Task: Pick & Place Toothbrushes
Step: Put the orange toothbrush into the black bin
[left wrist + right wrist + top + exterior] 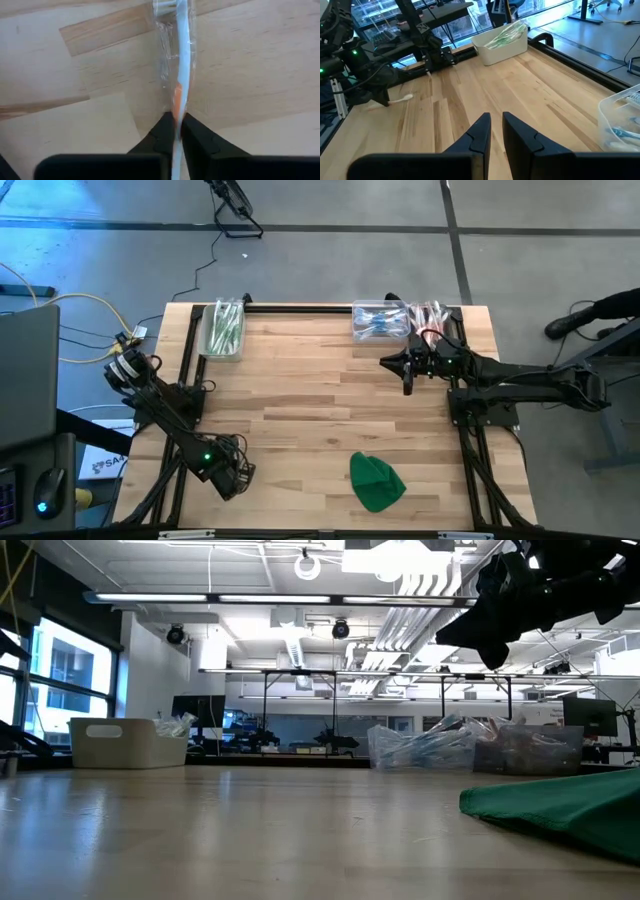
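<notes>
At the table's near-left edge, left fingers (178, 131) clamped on a wrapped toothbrush (181, 75), head cut off; right fingers (496, 131) seemingly near-together.

We see a pale blue and orange toothbrush (180, 75) in clear wrap between black fingers (161, 131), a pale striped wooden table (320, 400), a green cloth (376, 481), clear bins (380, 321) holding blue and pink brushes, and an off-white bin holding green ones.
</notes>
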Controlling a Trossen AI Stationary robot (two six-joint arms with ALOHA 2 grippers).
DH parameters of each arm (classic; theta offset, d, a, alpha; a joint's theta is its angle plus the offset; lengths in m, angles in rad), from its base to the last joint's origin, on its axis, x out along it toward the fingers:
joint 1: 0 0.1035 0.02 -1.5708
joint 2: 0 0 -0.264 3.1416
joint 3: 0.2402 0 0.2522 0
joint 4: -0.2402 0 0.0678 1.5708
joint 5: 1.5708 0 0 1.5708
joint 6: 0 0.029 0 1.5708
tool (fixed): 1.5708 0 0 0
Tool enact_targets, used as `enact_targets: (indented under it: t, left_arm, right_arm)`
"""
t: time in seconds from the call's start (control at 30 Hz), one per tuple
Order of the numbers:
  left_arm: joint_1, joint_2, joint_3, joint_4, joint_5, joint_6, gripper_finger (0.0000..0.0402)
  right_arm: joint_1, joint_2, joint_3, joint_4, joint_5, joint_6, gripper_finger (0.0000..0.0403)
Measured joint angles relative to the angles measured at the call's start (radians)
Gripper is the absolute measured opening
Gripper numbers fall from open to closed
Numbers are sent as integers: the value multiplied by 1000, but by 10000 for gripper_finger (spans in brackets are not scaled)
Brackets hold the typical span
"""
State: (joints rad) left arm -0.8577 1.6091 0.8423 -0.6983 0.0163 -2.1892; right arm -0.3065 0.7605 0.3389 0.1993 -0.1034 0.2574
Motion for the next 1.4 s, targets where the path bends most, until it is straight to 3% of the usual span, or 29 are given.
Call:
enact_targets:
  t: [0.1, 0.23, 0.37, 0.7, 0.83, 1.13, 1.4]
  left_arm:
    - [0, 0, 0, 0, 0, 16, 10]
    - [0, 1, -1, 0, -6, 58, 23]
    - [-1, -6, -1, -3, -62, 146, 12]
    - [4, -97, -7, -13, -537, 314, 8]
    - [50, -131, -6, -6, -624, 418, 8]
    - [278, -163, -4, 186, -630, 931, 7]
    - [517, -165, -4, 584, -518, 1493, 6]
  right_arm:
    - [0, 0, 0, 0, -1, 0, 41]
    - [0, 0, 0, 0, -2, 0, 41]
    - [0, 0, 0, 0, -5, 0, 41]
    - [-1, 0, 0, 83, -209, -1, 41]
    - [-1, 0, 0, 149, -271, 0, 41]
    - [20, 0, -1, 201, -292, 2, 41]
    - [117, 0, -1, 201, -290, -97, 41]
